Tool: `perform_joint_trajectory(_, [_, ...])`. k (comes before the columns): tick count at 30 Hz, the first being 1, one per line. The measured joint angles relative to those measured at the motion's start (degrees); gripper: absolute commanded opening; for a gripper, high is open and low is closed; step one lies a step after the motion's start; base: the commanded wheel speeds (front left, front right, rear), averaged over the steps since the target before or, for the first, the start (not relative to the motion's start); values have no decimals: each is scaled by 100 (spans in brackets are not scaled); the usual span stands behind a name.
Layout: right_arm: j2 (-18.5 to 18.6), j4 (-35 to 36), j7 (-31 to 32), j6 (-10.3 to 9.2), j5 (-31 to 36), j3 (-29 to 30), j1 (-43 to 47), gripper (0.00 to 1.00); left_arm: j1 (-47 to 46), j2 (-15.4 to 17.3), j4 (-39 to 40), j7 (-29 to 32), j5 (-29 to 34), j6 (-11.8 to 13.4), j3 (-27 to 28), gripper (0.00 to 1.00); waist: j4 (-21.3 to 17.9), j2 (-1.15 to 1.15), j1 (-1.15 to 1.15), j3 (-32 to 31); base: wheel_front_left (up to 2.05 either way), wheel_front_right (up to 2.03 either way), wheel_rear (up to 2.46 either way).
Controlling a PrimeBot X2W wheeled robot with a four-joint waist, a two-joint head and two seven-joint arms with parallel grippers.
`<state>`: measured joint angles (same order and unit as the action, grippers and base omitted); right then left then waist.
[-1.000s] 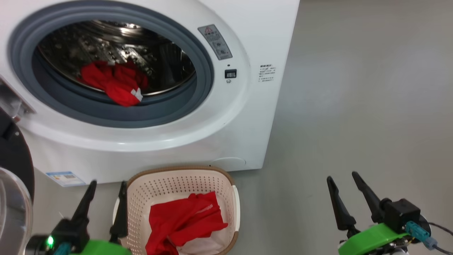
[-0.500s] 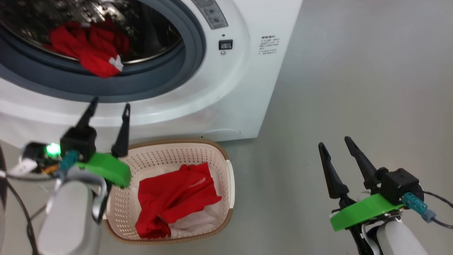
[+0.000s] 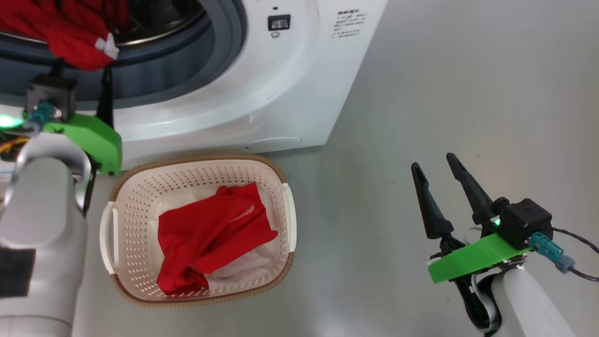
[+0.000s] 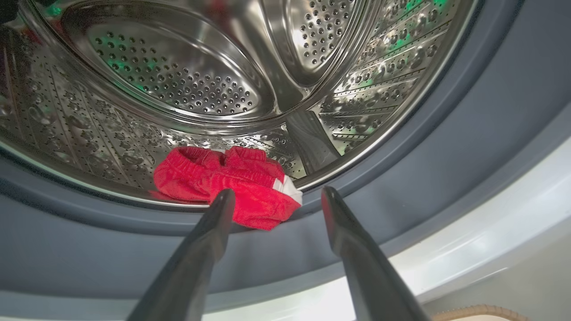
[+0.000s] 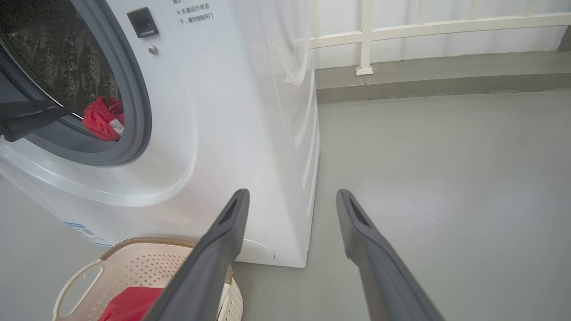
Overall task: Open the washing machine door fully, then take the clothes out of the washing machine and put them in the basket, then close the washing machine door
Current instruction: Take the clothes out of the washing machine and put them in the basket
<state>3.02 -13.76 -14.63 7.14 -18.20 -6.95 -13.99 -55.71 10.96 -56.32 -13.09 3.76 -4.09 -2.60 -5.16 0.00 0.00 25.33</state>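
The white washing machine stands open, and its door is out of view. A red garment with white trim lies at the front lip of the steel drum, draped onto the grey rubber ring. My left gripper is open, its fingertips just short of that garment, one to each side. In the head view the left gripper sits right under the red garment. The cream basket on the floor holds red clothes over white cloth. My right gripper hangs open and empty over the floor.
Bare grey floor stretches to the right of the machine. A white railing and a low kerb run behind it. The basket sits close against the machine's front.
The head camera has tilted down. My left arm moved from beside the basket to the drum opening, reaching the red garment. The right gripper has hardly moved.
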Motion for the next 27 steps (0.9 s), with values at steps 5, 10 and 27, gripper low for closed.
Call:
perform_joint_trajectory(5, [-2,5,0,0,-37,-122,-109,100,-490,65,-612,41,84,166,-101,100,-78,0,0,144,0,0,0])
perform_joint_trajectory(10, [1,15,0,0,-45,-169,-178,100,-875,118,-1105,98,107,231,-142,100,-154,0,0,245,0,0,0])
perform_joint_trajectory(27, [1,75,0,0,-258,-314,-309,100,-1499,312,-1741,457,167,436,-335,100,-444,0,0,535,0,0,0])
